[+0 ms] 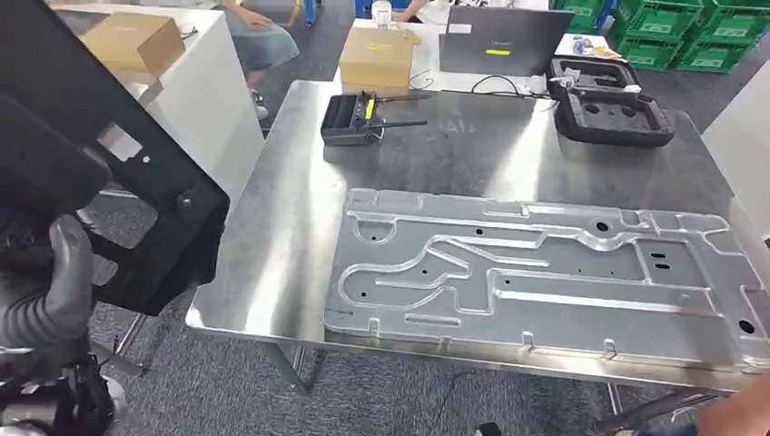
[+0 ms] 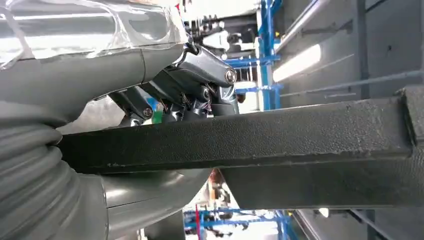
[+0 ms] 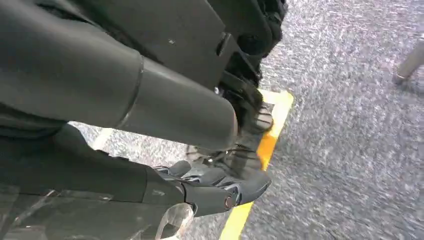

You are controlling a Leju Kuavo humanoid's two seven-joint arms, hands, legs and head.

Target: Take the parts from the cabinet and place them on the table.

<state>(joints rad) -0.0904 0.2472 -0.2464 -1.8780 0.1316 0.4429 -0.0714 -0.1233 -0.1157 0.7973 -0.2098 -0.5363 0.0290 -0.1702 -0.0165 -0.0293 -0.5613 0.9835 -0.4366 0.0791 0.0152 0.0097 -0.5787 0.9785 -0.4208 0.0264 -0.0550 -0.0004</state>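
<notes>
Grey speckled carpet (image 1: 227,391) runs under a shiny steel table (image 1: 291,236). At 9 o'clock of the head view, the left hand (image 2: 190,95) has its dark fingers (image 2: 220,75) curled over a flat black metal bracket part (image 1: 136,173), with the thick thumb beneath; the part hangs tilted off the table's left edge. Over the carpet, the right hand (image 3: 220,187) has its fingers lying straight together, holding nothing. A large stamped silver metal panel (image 1: 545,272) lies flat on the table at 4 o'clock. Toward 12 o'clock sit a black case with a yellow label (image 1: 359,118), a black foam tray (image 1: 613,113) and a brown cardboard box (image 1: 377,56).
</notes>
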